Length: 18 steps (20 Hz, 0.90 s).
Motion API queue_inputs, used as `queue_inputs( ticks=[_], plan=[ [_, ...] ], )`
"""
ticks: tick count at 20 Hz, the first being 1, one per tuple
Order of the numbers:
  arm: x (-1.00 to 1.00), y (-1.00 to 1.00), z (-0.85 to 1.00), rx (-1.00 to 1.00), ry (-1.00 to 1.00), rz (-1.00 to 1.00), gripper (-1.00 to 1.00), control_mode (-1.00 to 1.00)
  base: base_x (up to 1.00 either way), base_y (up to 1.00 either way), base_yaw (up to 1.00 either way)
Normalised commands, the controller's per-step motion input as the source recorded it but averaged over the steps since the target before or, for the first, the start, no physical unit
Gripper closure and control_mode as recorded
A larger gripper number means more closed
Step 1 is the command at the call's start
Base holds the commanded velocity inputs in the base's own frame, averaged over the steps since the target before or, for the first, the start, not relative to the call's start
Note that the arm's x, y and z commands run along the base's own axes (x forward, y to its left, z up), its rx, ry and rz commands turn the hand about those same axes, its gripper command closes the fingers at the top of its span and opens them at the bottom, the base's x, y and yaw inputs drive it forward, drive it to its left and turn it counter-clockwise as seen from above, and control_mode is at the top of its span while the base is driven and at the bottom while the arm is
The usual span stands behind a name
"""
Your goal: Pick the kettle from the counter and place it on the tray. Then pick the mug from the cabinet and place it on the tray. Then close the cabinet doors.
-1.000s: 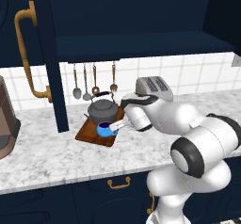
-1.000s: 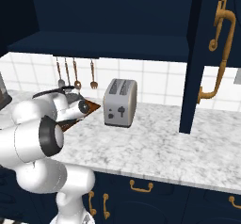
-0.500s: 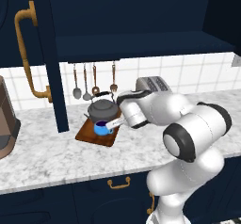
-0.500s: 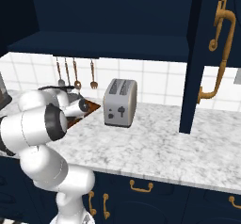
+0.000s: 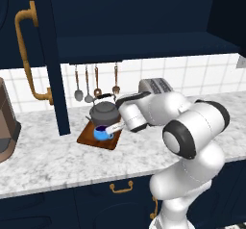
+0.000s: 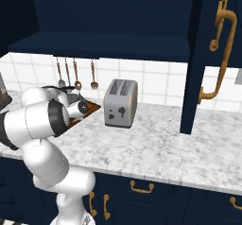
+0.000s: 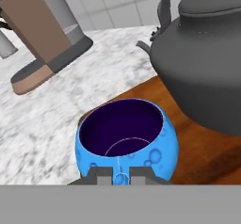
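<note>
One kettle (image 5: 104, 112) sits on and one mug (image 5: 102, 133) is held just above the single tray (image 5: 111, 142), which lies on the marbled bench (image 5: 57, 160) below the open cabinet (image 5: 144, 47). The kettle stands upright toward the back of the tray; the blue mug is just in front of it, near the tray's front edge, the two close together (whether they touch cannot be told). In the hand view the mug (image 7: 126, 143) is upright with its dark inside showing, and the kettle (image 7: 207, 72) rises behind it on the reddish-brown tray (image 7: 207, 152).

The gripper (image 7: 116, 175) is at the mug's near wall, its jaws drawn close and clamped on the mug's handle, one fingertip (image 7: 101, 175) showing on each side of a narrow strip of blue.

Two cabinet doors stand open: one at the left (image 5: 50, 59) and one at the right (image 6: 212, 54), each with one curved brass handle. Four utensils (image 5: 96, 81) hang on the tiled wall behind the kettle. One silver toaster (image 6: 121, 103) stands on the bench to the right of the tray, well apart from it. One brown appliance (image 5: 7, 127) stands at the far left.
</note>
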Motion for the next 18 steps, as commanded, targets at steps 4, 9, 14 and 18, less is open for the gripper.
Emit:
queue_inputs(
  ticks=[4, 9, 14, 18],
  plan=[
    [0.02, 0.04, -0.16, 0.0, 0.0, 0.0, 1.0, -1.0, 0.0, 0.0, 0.0],
    [0.0, 0.01, -0.13, 0.0, 0.0, 0.0, 1.0, -1.0, 0.0, 0.0, 0.0],
    [0.0, 0.0, -0.15, 0.0, 0.0, 0.0, 1.0, -1.0, 0.0, 0.0, 0.0],
    [-0.07, 0.0, 0.0, 0.0, 0.0, 0.0, -1.0, -1.0, 0.0, 0.0, 0.0]
  ],
)
